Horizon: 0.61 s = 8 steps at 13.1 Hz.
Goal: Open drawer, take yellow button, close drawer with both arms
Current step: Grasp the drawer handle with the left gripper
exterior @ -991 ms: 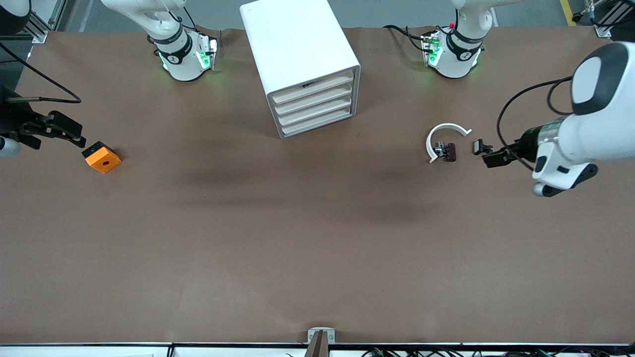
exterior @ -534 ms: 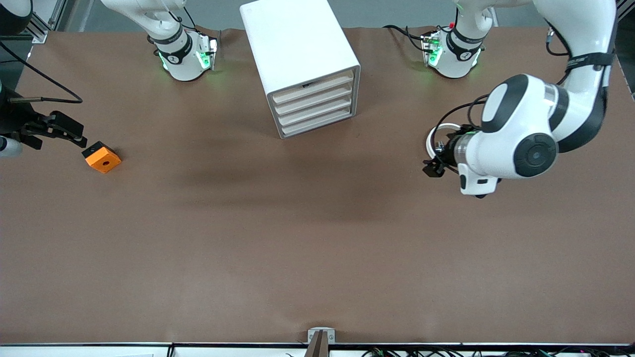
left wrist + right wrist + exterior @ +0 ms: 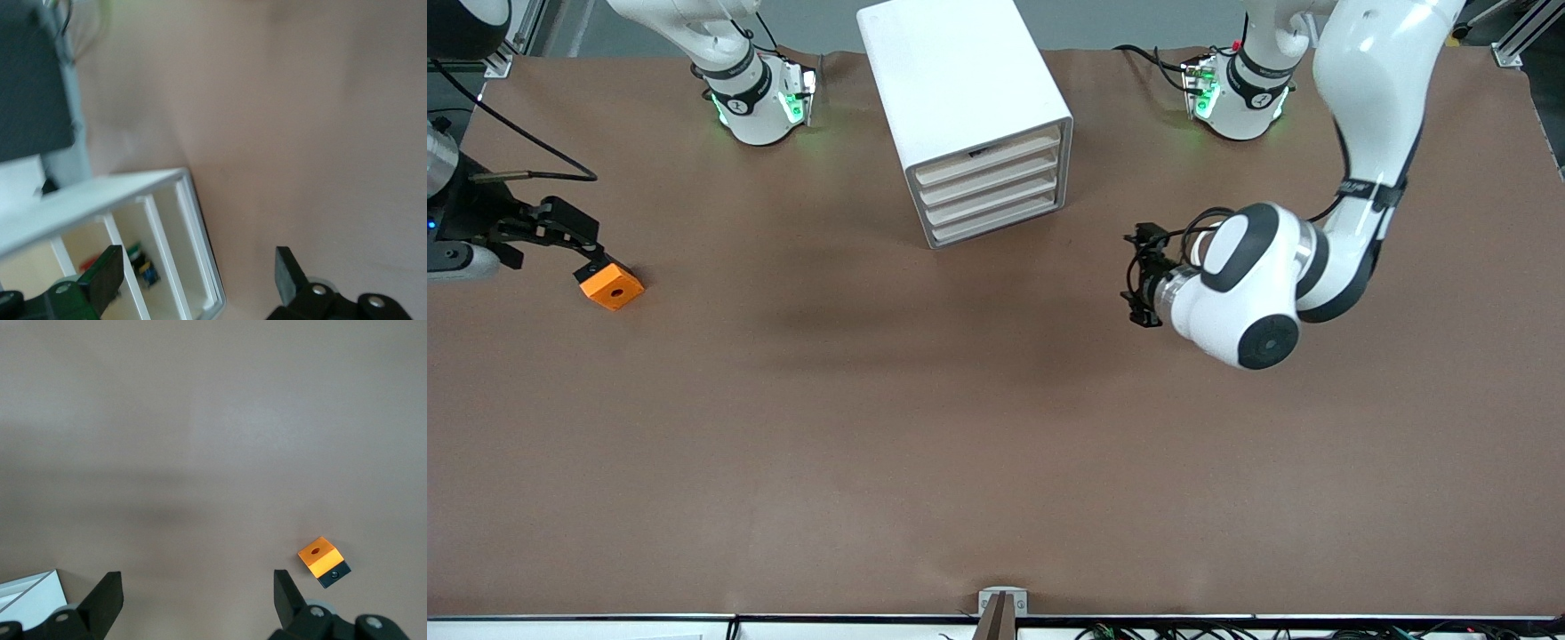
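Right gripper (image 3: 591,258), jaws apart, hangs high over the orange block (image 3: 611,288) near the right arm's end of the tabletop (image 3: 871,427). The cabinet (image 3: 969,116) sits mid-tabletop by the bases' edge, top drawer (image 3: 989,157) shut. Left gripper (image 3: 1138,277), jaws apart, is over bare tabletop beside it.

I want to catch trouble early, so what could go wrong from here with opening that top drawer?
The drawer sits shut, its front a thin strip; the open left gripper, over bare table toward the left arm's end, might catch a lower drawer instead. The cabinet stands loose and angled, so pulling could drag it. The open right gripper hangs high over the orange block and could nudge it if lowered.
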### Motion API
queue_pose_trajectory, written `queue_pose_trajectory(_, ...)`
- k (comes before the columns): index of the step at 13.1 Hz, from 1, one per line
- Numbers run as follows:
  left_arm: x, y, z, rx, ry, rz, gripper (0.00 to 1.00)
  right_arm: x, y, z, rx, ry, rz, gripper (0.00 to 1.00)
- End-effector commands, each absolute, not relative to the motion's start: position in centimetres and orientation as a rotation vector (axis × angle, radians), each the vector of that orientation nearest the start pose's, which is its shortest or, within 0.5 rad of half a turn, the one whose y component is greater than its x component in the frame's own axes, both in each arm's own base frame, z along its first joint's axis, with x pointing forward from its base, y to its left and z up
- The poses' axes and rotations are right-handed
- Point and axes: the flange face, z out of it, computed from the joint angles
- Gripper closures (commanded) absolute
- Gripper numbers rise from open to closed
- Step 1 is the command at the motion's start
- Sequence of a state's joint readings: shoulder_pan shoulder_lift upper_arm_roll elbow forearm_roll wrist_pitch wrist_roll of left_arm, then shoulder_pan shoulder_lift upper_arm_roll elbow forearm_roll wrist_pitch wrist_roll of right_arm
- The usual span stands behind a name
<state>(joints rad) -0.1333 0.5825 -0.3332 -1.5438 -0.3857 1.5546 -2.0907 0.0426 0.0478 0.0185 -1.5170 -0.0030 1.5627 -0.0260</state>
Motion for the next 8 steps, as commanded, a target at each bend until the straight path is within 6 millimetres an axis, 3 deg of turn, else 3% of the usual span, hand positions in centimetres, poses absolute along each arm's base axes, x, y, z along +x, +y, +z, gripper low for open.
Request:
queue_pose_trajectory(1,55.1,-33.2,29.2,1.991,2.556,-1.414,0.0,57.1,4.5,62.5,-3.136,-0.171,-0.002,0.0)
queue_pose_trajectory(3,54.4,-34.8,27.2,1.812,2.664,-1.587,0.0,57.2,4.6,62.7,-3.134,-0.171,-0.021,0.0)
queue_pose_trajectory(5,52.0,-38.1,26.6,1.824,2.727,-1.611,0.0,57.2,4.7,62.8,-3.135,-0.176,-0.029,0.0)
queue_pose_trajectory(6,50.6,-39.8,26.5,1.839,2.77,-1.597,0.05,57.1,5.0,62.8,-3.143,-0.188,-0.027,0.0)
queue_pose_trajectory(7,49.6,-41.0,26.5,1.853,2.791,-1.591,0.17,57.0,5.5,62.8,-3.146,-0.2,-0.018,0.0)
queue_pose_trajectory(8,48.7,-41.9,26.4,1.876,2.801,-1.591,0.2,57.0,5.8,62.7,-3.141,-0.205,-0.015,0.0)
